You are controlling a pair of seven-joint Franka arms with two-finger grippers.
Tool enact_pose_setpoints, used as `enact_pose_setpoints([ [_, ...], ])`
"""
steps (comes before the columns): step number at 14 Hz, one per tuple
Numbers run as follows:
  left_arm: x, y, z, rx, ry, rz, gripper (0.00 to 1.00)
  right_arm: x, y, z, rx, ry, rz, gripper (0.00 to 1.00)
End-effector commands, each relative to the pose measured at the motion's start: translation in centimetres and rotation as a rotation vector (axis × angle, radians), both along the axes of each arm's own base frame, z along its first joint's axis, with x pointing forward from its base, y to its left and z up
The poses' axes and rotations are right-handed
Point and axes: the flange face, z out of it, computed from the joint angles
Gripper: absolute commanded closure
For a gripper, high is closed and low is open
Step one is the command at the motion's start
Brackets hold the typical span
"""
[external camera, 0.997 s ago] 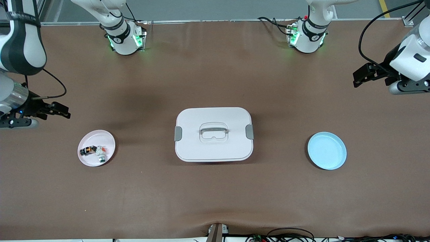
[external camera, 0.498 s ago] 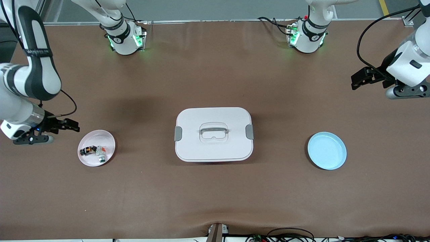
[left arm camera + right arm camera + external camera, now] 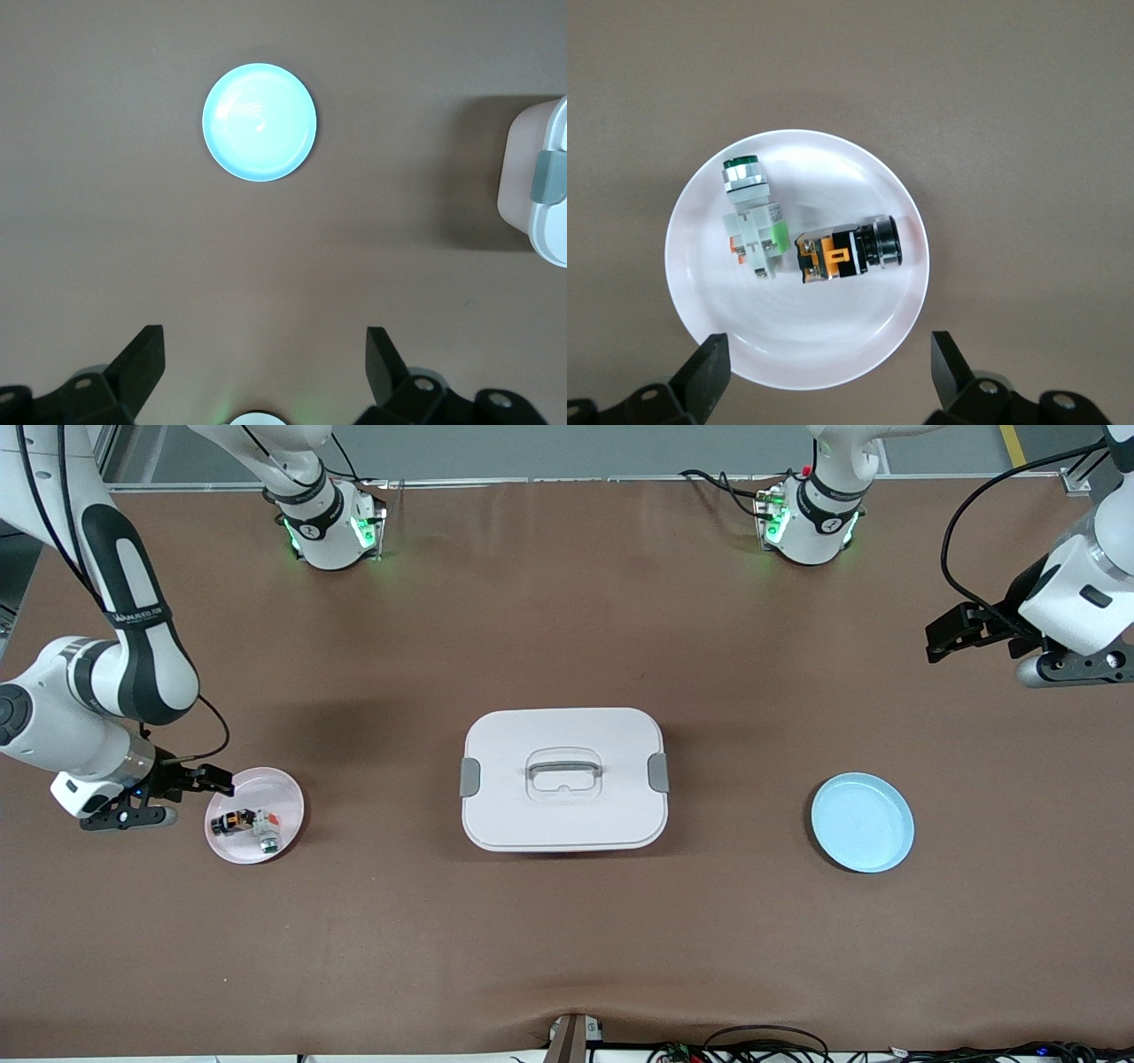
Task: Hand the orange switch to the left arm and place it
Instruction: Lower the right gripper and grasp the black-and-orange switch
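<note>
The orange switch [image 3: 232, 821] lies in a pink plate [image 3: 266, 776] toward the right arm's end of the table. In the right wrist view it [image 3: 846, 252] is black with an orange middle. My right gripper [image 3: 217, 779] is open and empty over the plate's edge; in its wrist view [image 3: 830, 345] the jaws straddle the plate's rim [image 3: 833, 376]. My left gripper [image 3: 943, 633] is open and empty, up in the air at the left arm's end; its jaws [image 3: 263, 336] stand wide over bare table. The white box [image 3: 563, 779] stands shut in the middle of the table.
A white part with a green end [image 3: 266, 834] lies beside the switch in the pink plate, also in the right wrist view [image 3: 750, 221]. A blue plate [image 3: 862, 822] lies toward the left arm's end; the left wrist view shows it [image 3: 259, 122] and the box's corner [image 3: 540, 190].
My right gripper has moved down and toward the pink plate, now over its edge. The left arm shifted slightly at first, then held still.
</note>
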Motion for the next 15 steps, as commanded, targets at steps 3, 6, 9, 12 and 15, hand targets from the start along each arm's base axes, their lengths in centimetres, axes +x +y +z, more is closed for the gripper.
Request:
enact_pose_setpoints([
  [3,-0.1,0.2,0.4,-0.003,-0.004,-0.003,0.00,1.7,-1.0,-2.0,0.003,-0.011,0.019,0.00],
  [6,-0.1,0.2,0.4,-0.003,-0.004,-0.002,0.00,2.5,-1.3,-3.7,0.001,-0.014,0.030,0.00],
  [9,0.0,0.3,0.2,-0.003,-0.001,0.000,0.00,3.3,-1.5,-4.9,0.002,-0.015,0.029,0.00],
  [12,0.0,0.2,0.2,-0.003,-0.001,-0.002,0.00,3.6,-1.5,-5.8,-0.002,-0.031,0.030,0.00],
  [15,0.2,0.3,-0.1,-0.004,0.003,-0.002,0.00,3.6,-1.2,-6.6,-0.003,-0.040,0.031,0.00],
])
